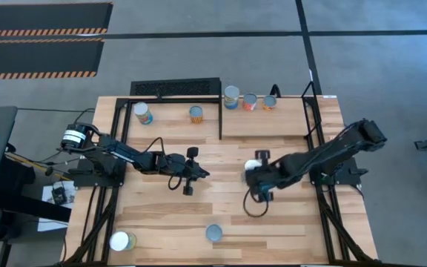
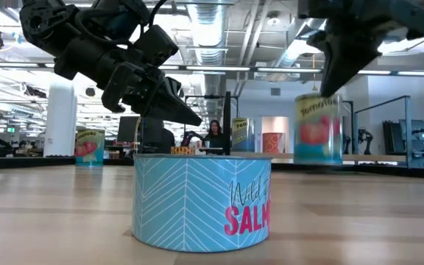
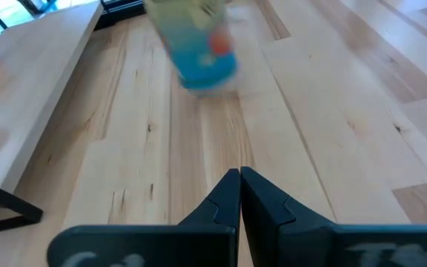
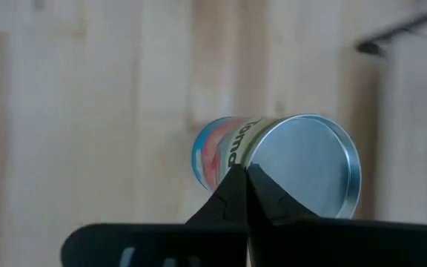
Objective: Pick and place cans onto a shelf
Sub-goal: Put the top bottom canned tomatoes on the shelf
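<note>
The right gripper (image 1: 252, 176) is hanging over the middle of the table (image 1: 288, 222), its fingers (image 4: 245, 194) shut on the rim of a tomato can (image 4: 273, 167); the can is hanging in the air from the tips, showing a plain silver lid and a blue, red and green label. The left gripper (image 1: 191, 178) is hovering left of centre above bare wood, jaws together and empty. In the low view a short, wide salmon can (image 2: 201, 199) with a pale blue chevron label and pink lettering is standing upright closest to the camera; in the high view it is appearing as a grey disc at the near edge. A white-topped can (image 1: 122, 240) is resting at the near left corner. On the shelf (image 1: 173, 122), a raised light-wood board framed in black bars at the far side, three cans are standing upright in a row. Two more cans are standing well apart on the table to the left of it
</note>
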